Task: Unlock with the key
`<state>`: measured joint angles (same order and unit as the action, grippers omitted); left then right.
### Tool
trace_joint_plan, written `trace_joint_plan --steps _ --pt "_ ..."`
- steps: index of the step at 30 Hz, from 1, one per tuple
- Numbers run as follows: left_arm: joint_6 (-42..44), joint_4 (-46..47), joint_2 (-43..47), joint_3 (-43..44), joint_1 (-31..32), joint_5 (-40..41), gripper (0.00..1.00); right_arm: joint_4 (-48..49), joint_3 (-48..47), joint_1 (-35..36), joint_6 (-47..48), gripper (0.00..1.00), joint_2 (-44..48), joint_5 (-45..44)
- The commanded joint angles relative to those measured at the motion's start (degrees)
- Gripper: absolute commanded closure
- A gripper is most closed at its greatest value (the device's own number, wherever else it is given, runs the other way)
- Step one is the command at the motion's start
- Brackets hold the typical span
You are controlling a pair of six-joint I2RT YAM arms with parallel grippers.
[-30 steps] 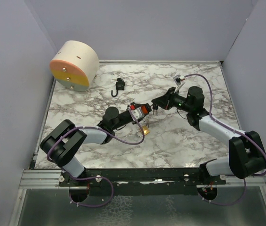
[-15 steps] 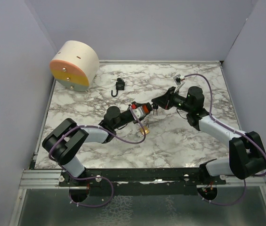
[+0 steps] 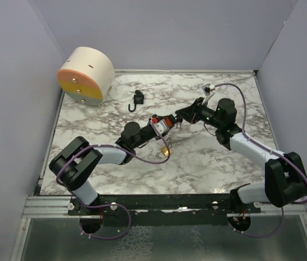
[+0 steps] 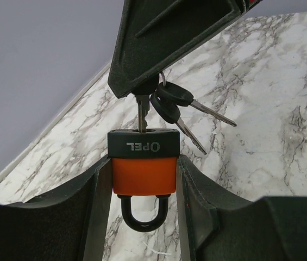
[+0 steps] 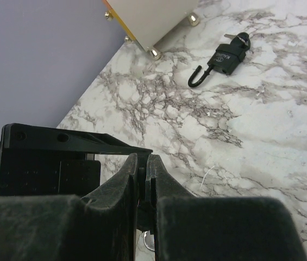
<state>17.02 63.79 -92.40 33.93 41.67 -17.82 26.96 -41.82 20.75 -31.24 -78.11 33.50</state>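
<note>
My left gripper [image 4: 143, 179] is shut on an orange padlock [image 4: 144, 166] with a black top marked OPEL; its black shackle [image 4: 141, 217] hangs closed toward the camera. My right gripper [image 4: 142, 89] comes level from the right, shut on a key [image 4: 142, 114] whose blade stands in the padlock's keyhole. Two more black-headed keys [image 4: 175, 106] dangle from the same ring. In the top view the two grippers meet at the padlock [image 3: 164, 123] above the table's middle. In the right wrist view my fingers [image 5: 133, 174] pinch the key head, mostly hidden.
A second black padlock [image 3: 137, 99] with an open shackle lies at the back of the marble table [image 3: 207, 157]; it also shows in the right wrist view [image 5: 224, 61]. A cream drum with an orange face [image 3: 86, 75] stands at the back left. A small brass object [image 3: 164, 151] lies under the left arm.
Both grippers have risen slightly, still joined at the padlock. The key now sits in the keyhole. The right wrist has tilted.
</note>
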Motion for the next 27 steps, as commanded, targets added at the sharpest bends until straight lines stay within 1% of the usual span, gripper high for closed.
trace_joint_plan --steps 1,6,8,16,27 --pt "-1.22 9.68 2.05 6.14 0.52 0.24 1.0 -1.85 -0.37 1.48 0.19 0.99 -0.97 1.48" --pt "-2.08 7.92 2.1 8.63 0.58 -3.68 1.0 -2.07 -1.08 1.4 0.07 0.99 -1.89 2.8" --pt "-2.19 7.67 2.13 8.94 0.92 -4.09 1.0 -2.23 -1.28 1.48 -0.13 0.99 -2.17 2.83" --pt "-1.5 7.75 3.13 9.35 1.61 -0.98 1.0 -3.04 -1.48 1.61 -0.22 0.99 -2.67 2.27" --pt "-0.88 7.75 3.19 13.64 2.53 1.12 1.0 -7.22 -4.05 3.24 1.36 0.99 -5.85 1.64"
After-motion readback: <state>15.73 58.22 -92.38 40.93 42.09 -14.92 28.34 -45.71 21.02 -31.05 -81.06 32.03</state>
